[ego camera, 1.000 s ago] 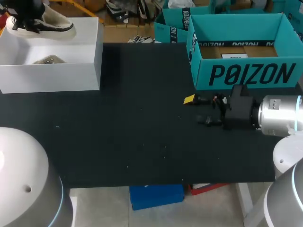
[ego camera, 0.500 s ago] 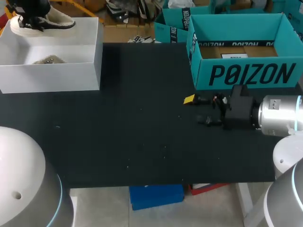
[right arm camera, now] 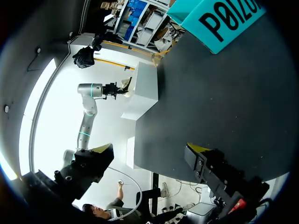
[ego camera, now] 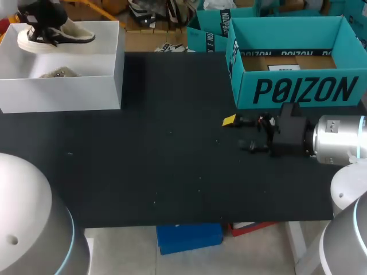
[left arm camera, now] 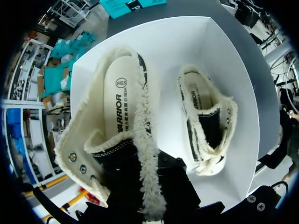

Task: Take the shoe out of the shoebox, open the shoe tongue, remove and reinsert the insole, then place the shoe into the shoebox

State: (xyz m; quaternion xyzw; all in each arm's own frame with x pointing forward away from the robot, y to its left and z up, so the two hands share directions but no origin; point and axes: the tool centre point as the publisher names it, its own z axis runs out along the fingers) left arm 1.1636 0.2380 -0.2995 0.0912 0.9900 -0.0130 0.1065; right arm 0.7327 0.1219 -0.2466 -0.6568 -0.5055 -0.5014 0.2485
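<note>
Shoe [ego camera: 56,35] position: suspended at the rim of the white shoebox [ego camera: 63,86] at the table's far left, directly below the left gripper [ego camera: 39,17]. The left gripper was clamped on the shoe's high fleece-lined upper, with the black upper material against the gripper body in the left wrist view; its fingertips were hidden by the fleece. The shoe's long axis ran left to right in the head view, cream sole down, with the low end pointing right. In the left wrist view the shoe opening faced the camera and the printed insole [left arm camera: 117,105] was exposed.

The white shoebox contained a second shoe [ego camera: 57,73], lying on the box floor beside the held shoe.

The right gripper [ego camera: 239,133] hung over the black table [ego camera: 172,166], fingers spread wide and holding nothing, just in front of the teal shoebox [ego camera: 298,89]. The teal shoebox showed a brown cardboard floor with a white label.
</note>
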